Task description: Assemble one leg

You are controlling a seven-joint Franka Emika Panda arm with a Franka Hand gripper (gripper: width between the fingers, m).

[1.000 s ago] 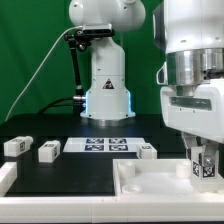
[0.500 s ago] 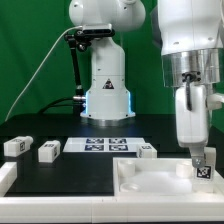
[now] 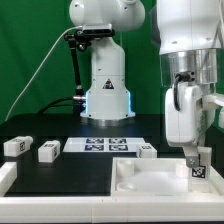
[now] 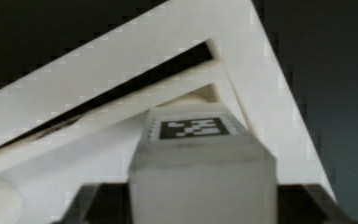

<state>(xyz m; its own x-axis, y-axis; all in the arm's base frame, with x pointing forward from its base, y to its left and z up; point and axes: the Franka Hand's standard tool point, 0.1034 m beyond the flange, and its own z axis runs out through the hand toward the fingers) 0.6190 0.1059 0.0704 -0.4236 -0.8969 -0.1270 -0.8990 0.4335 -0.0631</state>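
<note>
— How is the gripper (image 3: 197,163) seen to be set?

— It is seen closed on the leg (image 3: 198,170), low at the exterior view's right. The block is held upright between the two dark fingers (image 3: 190,158), and its black-and-white tag is turned toward the exterior camera. In the wrist view the same leg (image 4: 197,160) is shown from above, clamped between the dark finger pads at the frame's lower edge, with the tag visible on its side face.

— And where is the leg placed with respect to the other parts?

— It is held over the large white tray-like piece (image 3: 150,180), at that piece's corner on the exterior view's right. Whether the tray-like piece is touched by the leg's lower end cannot be told. In the wrist view the raised white rim of the tray-like piece (image 4: 87,110) is seen running at an angle beside the leg.

— What else is laid out on the table?

— Three more small white blocks can be seen on the black table (image 3: 70,170): one (image 3: 17,145) and another (image 3: 48,151) at the exterior view's left, and a third (image 3: 147,151) just behind the tray-like piece. The marker board (image 3: 100,145) is laid flat between them. Behind it the arm's white base (image 3: 106,75) is seen against a green backdrop.
</note>
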